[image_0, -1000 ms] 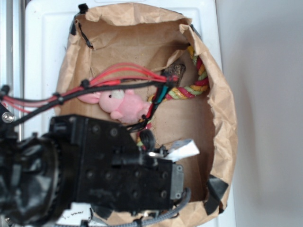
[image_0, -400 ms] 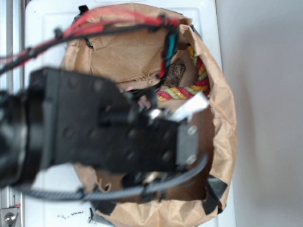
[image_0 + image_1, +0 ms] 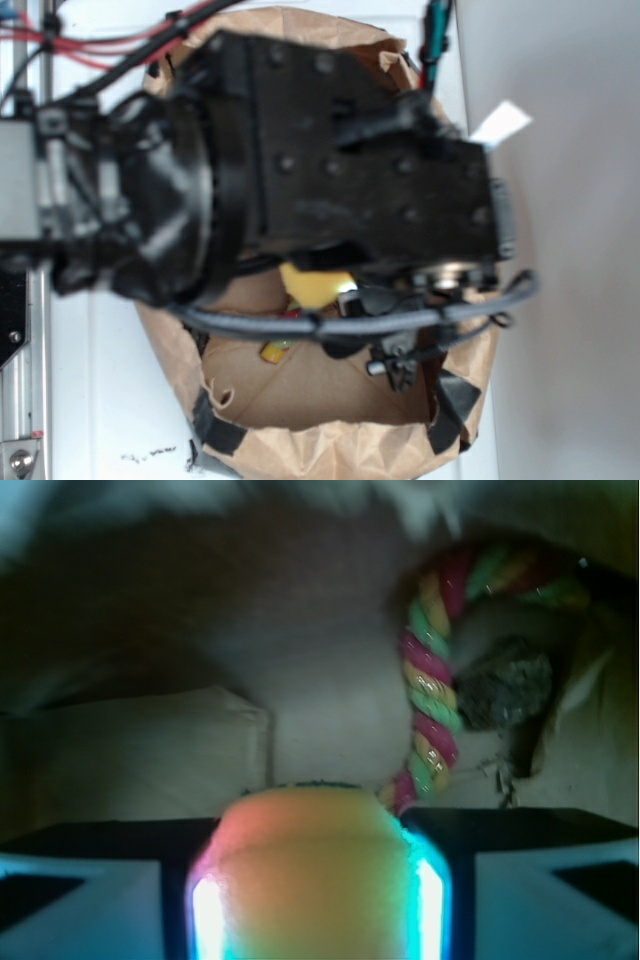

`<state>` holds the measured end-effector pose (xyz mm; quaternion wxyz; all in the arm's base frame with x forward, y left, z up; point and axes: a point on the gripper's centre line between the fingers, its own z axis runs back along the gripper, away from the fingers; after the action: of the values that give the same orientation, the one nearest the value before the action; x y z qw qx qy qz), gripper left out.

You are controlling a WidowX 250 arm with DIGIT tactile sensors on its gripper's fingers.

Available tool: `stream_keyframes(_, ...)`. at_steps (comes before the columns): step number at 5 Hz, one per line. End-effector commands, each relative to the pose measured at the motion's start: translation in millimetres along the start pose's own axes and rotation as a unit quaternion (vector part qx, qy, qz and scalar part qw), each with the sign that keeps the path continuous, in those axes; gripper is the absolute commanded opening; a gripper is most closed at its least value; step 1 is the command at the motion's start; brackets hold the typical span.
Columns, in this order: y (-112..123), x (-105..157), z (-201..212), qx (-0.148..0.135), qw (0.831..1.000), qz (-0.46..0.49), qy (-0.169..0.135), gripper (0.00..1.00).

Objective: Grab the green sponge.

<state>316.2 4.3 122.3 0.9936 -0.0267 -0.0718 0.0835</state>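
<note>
Between the two dark fingers at the bottom of the wrist view sits the sponge (image 3: 312, 875), a rounded yellow block pinched from both sides by the gripper (image 3: 312, 880), which is closed on it with the pads pressed against its flanks. To the left of it a flat pale shape lies on the brown paper floor, too blurred to name; to the right the twisted rope (image 3: 430, 680) of red, yellow and green curls up toward a dark mottled lump (image 3: 505, 690) just beside it. From the outside view the black arm (image 3: 330, 170) covers most of the paper bag (image 3: 330, 445), and a patch of the yellow sponge (image 3: 315, 285) shows under its lower edge, seemingly raised off the bag floor. The grab looks nearly done; my judgement is that the squeeze should be kept steady, since soft foam can slip or spring out, and any lift should go straight up, clear of the bag's crumpled walls and the rope. Compared with a second ago, the arm has swung from the lower left up across the bag, the pink plush toy is now hidden, and the sponge, unseen then, has come into view.
</note>
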Motion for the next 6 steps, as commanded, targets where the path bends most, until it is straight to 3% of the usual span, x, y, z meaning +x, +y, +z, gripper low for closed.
stream_keyframes(1, -9, 8, 45, -0.026, 0.998, -0.046, -0.020, 0.00)
stream_keyframes(3, -16, 3, 51, -0.009, 0.998, -0.053, -0.024, 0.00)
stream_keyframes(4, -6, -11, 66, 0.010, 0.999, -0.034, -0.027, 0.00)
stream_keyframes(6, -5, -22, 72, 0.010, 0.999, -0.028, -0.037, 0.00)
